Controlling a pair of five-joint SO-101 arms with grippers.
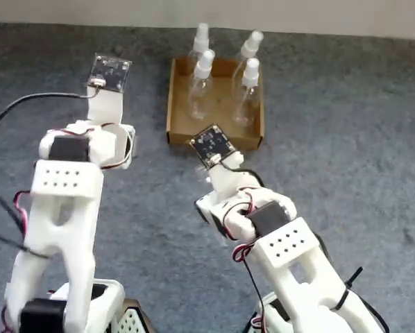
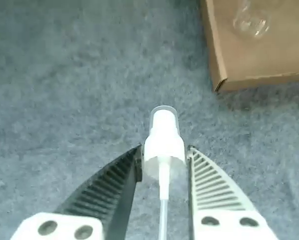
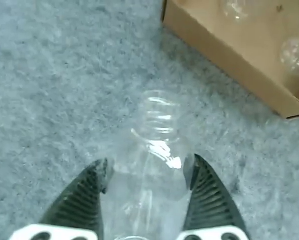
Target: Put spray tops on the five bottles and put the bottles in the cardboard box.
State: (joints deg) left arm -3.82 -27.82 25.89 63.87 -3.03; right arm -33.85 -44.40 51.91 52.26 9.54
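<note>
Left gripper [image 2: 163, 152] has its jaws clamped on the collar of the last spray top [image 2: 163, 132], out on the grey carpet [image 2: 64, 75] just off one corner of the cardboard box [image 1: 182, 136]. The thin tube [image 2: 162, 200] runs back between the jaws. Right gripper [image 3: 149, 164] has its jaws closed around the shoulders of the bare bottle [image 3: 157, 135], open neck pointing away, just outside the box's near wall. Inside the box, four capped bottles [image 1: 200, 90] stand upright, grouped toward the far wall.

So the whole job hangs on one mating move, and here's where it could go sour. That tube is slim and bendy. If it comes in off-line to the narrow neck, I'd expect it to catch on the rim and buckle rather than slide in. The bottle is clear, slick plastic held by its curved shoulder, so any sideways push from the top could twist it in the jaws or squirt it out onto the carpet. A harder squeeze risks denting the wall and skewing the neck.

Both arms are working close to the box. A wide swing could nudge the wall or topple the four standing bottles, and the final drop needs a free spot beside them.
</note>
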